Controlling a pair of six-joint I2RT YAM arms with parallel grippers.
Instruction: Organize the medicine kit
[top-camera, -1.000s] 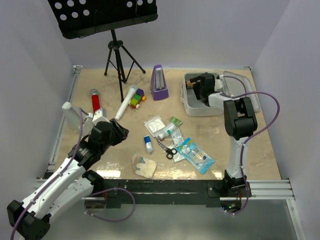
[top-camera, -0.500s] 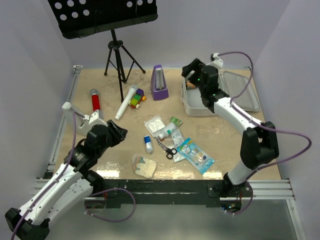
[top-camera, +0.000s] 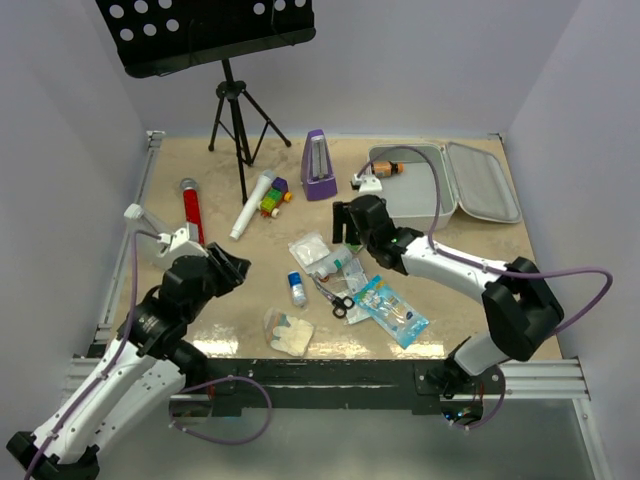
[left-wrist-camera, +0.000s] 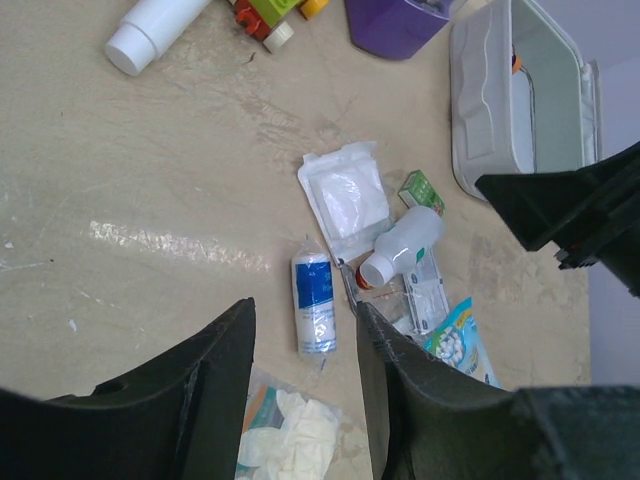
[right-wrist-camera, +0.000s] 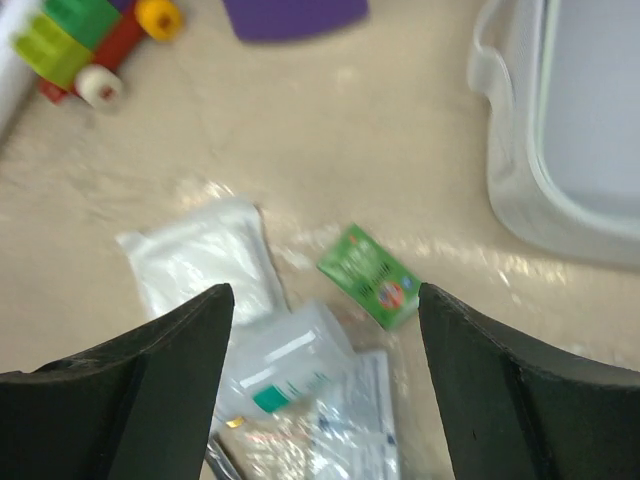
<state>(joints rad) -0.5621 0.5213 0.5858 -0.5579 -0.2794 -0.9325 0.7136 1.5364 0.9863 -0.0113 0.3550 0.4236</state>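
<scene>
The medicine kit (top-camera: 405, 205) lies open at the back right, lid (top-camera: 485, 185) flat beside it, with a small orange item (top-camera: 388, 170) inside. My right gripper (top-camera: 345, 222) hovers open over the supplies, with a green box (right-wrist-camera: 368, 275), a clear bottle (right-wrist-camera: 285, 365) and a gauze packet (right-wrist-camera: 200, 260) below its jaws (right-wrist-camera: 325, 295). Around them lie scissors (top-camera: 335, 298) and a blue cotton packet (top-camera: 392, 310). My left gripper (top-camera: 232, 268) hangs open and empty above the table; a blue-labelled roll (left-wrist-camera: 315, 305) and a bag of gloves (left-wrist-camera: 290, 440) show between its fingers (left-wrist-camera: 225, 370).
A purple metronome (top-camera: 319, 167) stands left of the kit. A music stand's tripod (top-camera: 238, 125), a white tube (top-camera: 252, 205), a toy block car (top-camera: 275, 197) and a red-handled tool (top-camera: 190, 205) occupy the back left. Walls close in three sides.
My right arm has swung out of the kit, forward and left, up over the pile of supplies. The left arm has barely shifted.
</scene>
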